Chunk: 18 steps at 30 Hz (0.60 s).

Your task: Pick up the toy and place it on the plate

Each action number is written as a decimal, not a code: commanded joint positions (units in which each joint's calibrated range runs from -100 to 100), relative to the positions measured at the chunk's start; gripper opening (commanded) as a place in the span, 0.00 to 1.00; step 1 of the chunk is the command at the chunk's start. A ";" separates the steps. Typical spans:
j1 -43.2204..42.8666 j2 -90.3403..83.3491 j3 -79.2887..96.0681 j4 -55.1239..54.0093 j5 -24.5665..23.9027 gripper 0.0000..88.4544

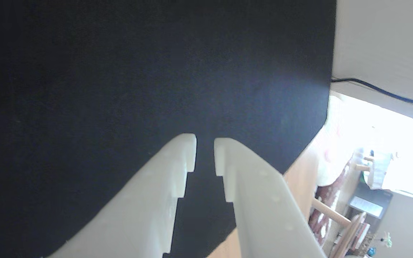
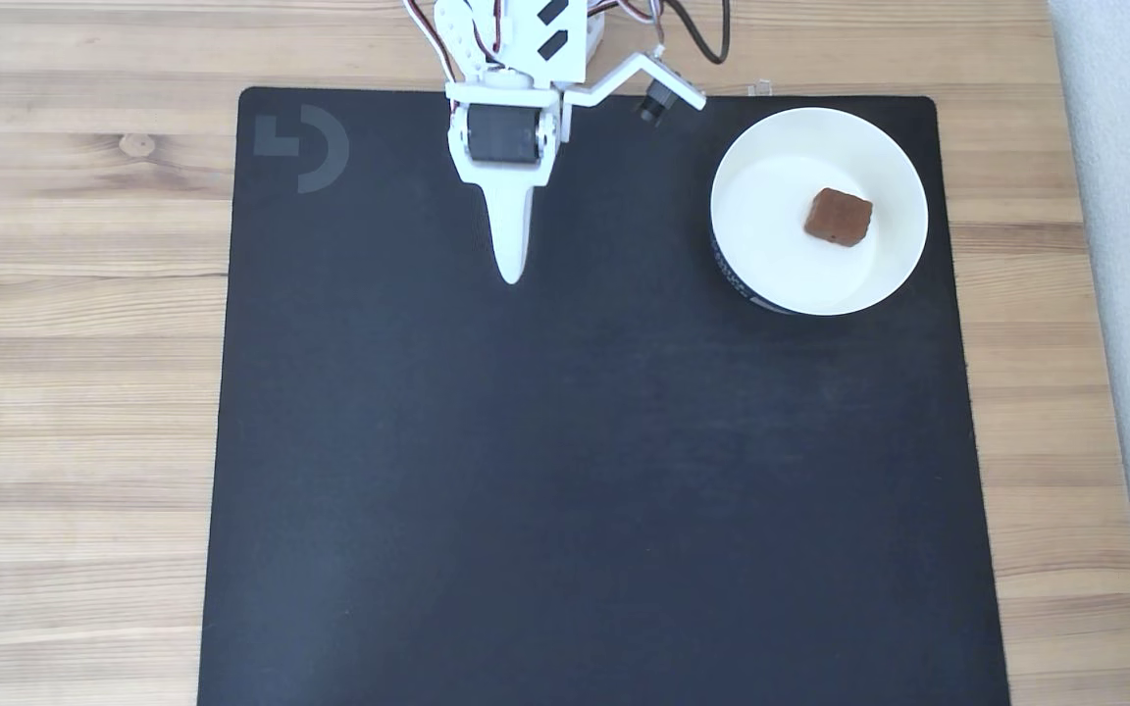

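Overhead, one toy (image 2: 838, 217) on one plate (image 2: 771, 265), one claw (image 2: 511, 277) apart, empty.

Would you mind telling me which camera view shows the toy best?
The fixed view: the toy lies in plain sight inside the plate. The wrist view shows the empty claw over the black mat.

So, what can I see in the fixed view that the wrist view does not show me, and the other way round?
The fixed view has the white plate at the mat's upper right with the brown toy lying in it, plus a grey logo on the mat. The wrist view has the slightly parted fingers up close with nothing between them, a black cable and room furniture beyond the table edge. Both share the gripper, the black mat and the wooden table.
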 commanded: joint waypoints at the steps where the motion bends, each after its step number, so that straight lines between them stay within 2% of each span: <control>1: 0.26 -0.58 0.69 0.71 -0.11 0.03; 18: 0.09 -0.50 0.69 0.62 0.20 0.03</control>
